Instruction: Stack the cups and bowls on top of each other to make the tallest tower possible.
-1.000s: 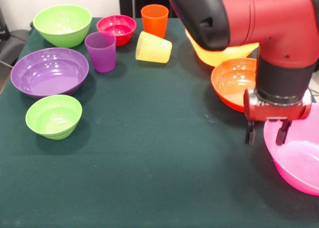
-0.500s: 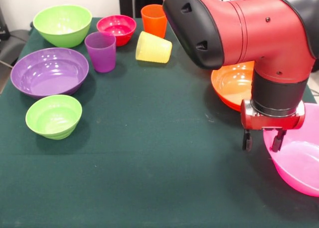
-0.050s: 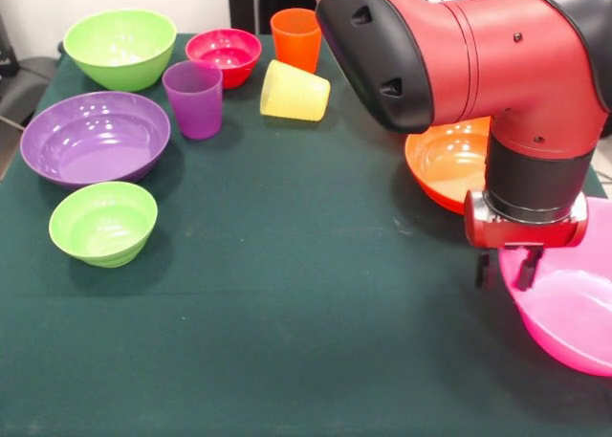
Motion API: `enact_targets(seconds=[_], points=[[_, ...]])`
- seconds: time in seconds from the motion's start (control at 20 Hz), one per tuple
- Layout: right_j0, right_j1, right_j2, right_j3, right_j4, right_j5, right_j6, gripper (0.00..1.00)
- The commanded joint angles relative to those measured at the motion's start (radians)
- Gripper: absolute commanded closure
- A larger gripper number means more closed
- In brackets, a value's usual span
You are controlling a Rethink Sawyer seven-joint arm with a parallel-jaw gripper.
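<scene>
Item: large pink bowl (image 3: 574, 322), table's 4 o'clock corner, beside the orange-red bowl (image 3: 448, 160)
Handling: judged light, stiff, glossy and slippery; best pinched across the thin rim
Gripper (image 3: 505, 270): fingers narrowed astride the bowl's left rim, still closing on it
Change: fingers were spread wider half a second ago; now closing onto the rim
Tower: not yet begun

The arm (image 3: 478, 64) covers the far rim of the orange-red bowl (image 3: 445, 160), the pink bowl (image 3: 574, 313) beside it is cut off by the picture's right edge, and the gripper (image 3: 504, 270) hides part of the pink bowl's left rim.
</scene>
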Motion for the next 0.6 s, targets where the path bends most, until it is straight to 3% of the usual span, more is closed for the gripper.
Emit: enact_targets(seconds=[0.05,0.6], points=[[0.013,-0.012,-0.022,0.020,-0.010,0.079,-0.109,1.00],[0.013,-0.009,-0.027,0.012,0.011,0.088,-0.127,1.00]])
